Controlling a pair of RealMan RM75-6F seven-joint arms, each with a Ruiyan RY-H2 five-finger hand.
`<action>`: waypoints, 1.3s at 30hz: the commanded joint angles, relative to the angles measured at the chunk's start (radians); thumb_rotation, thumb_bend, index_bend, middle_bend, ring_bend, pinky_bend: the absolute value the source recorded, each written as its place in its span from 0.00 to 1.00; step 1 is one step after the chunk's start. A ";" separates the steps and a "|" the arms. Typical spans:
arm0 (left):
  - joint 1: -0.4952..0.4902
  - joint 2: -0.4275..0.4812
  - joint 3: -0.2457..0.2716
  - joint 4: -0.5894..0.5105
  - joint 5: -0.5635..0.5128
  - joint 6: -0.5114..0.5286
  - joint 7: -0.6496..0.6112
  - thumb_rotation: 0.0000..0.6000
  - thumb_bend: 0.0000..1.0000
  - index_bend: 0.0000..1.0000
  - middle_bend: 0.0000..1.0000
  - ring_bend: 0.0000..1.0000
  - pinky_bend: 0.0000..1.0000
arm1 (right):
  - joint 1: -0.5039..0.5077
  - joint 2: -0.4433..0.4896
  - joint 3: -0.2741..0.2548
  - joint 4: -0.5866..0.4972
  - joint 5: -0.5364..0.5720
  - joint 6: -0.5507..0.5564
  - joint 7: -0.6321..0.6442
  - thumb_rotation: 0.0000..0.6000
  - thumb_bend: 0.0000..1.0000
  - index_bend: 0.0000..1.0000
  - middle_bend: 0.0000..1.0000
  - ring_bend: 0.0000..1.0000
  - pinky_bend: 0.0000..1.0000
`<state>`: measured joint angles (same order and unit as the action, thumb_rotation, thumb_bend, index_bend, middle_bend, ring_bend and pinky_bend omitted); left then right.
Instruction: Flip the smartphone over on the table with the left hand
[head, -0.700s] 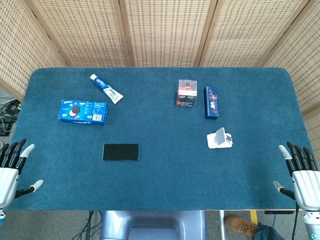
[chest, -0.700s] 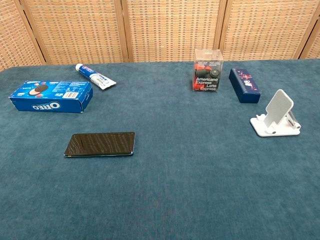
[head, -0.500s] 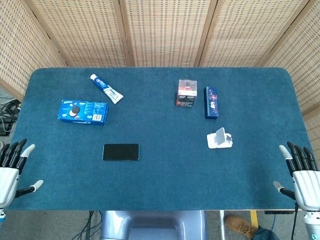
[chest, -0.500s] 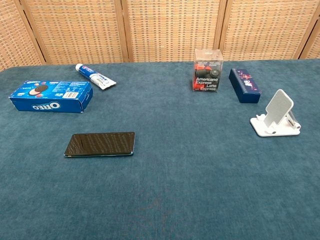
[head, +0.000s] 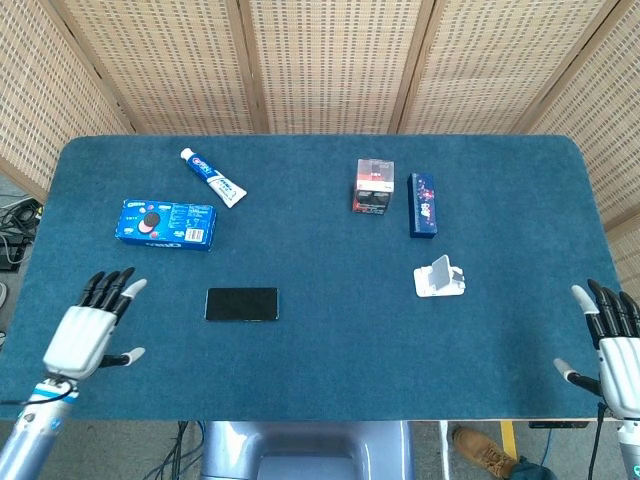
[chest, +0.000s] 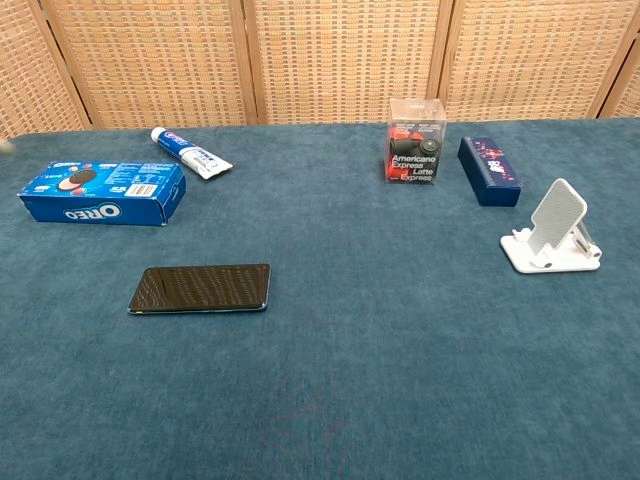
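Now that the left hand (head: 85, 330) has swung in over the table from its edge, fingers spread and empty, it sits well left of the smartphone (head: 241, 304), which lies flat, apparently screen-up, below the Oreo box (head: 166, 224); the reach has begun.
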<state>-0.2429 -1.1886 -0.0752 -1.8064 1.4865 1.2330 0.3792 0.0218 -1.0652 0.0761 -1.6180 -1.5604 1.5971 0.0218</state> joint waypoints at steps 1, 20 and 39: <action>-0.165 -0.144 -0.093 0.008 -0.196 -0.173 0.190 1.00 0.05 0.12 0.00 0.00 0.00 | 0.001 0.003 0.004 0.005 0.011 -0.007 0.012 1.00 0.00 0.00 0.00 0.00 0.00; -0.454 -0.466 -0.146 0.210 -0.713 -0.275 0.501 1.00 0.21 0.14 0.00 0.00 0.00 | 0.017 0.003 0.008 0.027 0.039 -0.051 0.053 1.00 0.00 0.01 0.00 0.00 0.00; -0.566 -0.550 -0.153 0.296 -0.839 -0.275 0.466 1.00 0.24 0.19 0.00 0.00 0.00 | 0.020 0.009 0.013 0.032 0.053 -0.061 0.080 1.00 0.00 0.01 0.00 0.00 0.00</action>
<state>-0.8013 -1.7324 -0.2248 -1.5162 0.6541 0.9667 0.8535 0.0419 -1.0560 0.0887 -1.5857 -1.5077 1.5364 0.1013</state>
